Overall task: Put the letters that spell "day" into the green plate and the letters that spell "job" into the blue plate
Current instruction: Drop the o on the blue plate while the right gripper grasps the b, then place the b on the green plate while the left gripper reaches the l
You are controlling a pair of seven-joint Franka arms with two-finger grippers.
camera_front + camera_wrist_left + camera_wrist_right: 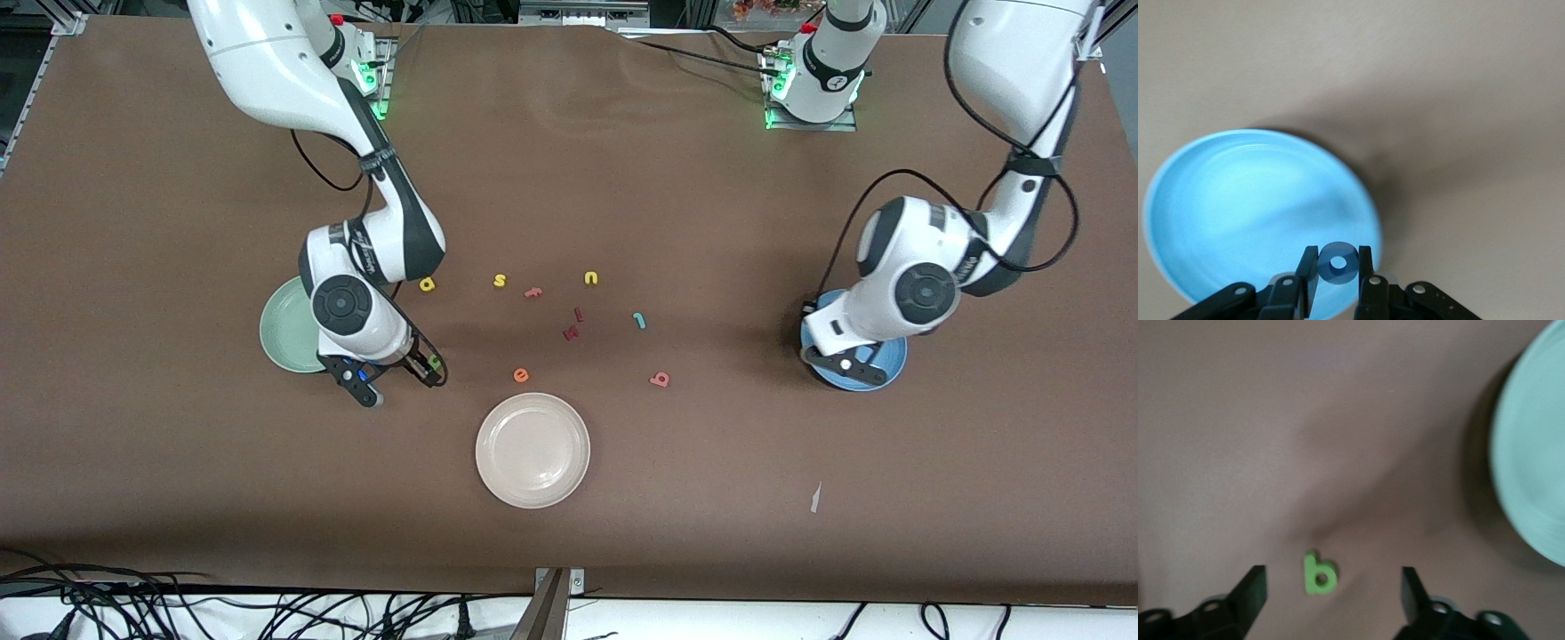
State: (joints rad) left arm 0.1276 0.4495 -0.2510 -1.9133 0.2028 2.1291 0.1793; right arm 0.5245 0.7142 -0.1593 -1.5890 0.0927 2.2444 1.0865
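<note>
My left gripper (pixel 1338 267) (pixel 836 363) is shut on the small blue ring "o" (pixel 1338 263) and hangs over the rim of the blue plate (pixel 1238 213) (pixel 876 369). My right gripper (pixel 1333 590) (pixel 400 384) is open beside the green plate (pixel 1538 473) (pixel 284 338), on the side toward the cream plate. The green "d" (pixel 1319 575) (pixel 434 362) lies on the table between its fingers, touching neither. Loose on the table's middle are the yellow "a" (pixel 428 284), the teal "j" (pixel 638 320) and the salmon "b" (pixel 659 380).
A cream-white plate (pixel 532 449) sits nearer the front camera than the letters. Around the middle also lie a yellow "s" (pixel 500 281), a pink "f" (pixel 532 292), a yellow "u" (pixel 590 278), two dark red letters (pixel 573 324) and an orange "e" (pixel 521 375).
</note>
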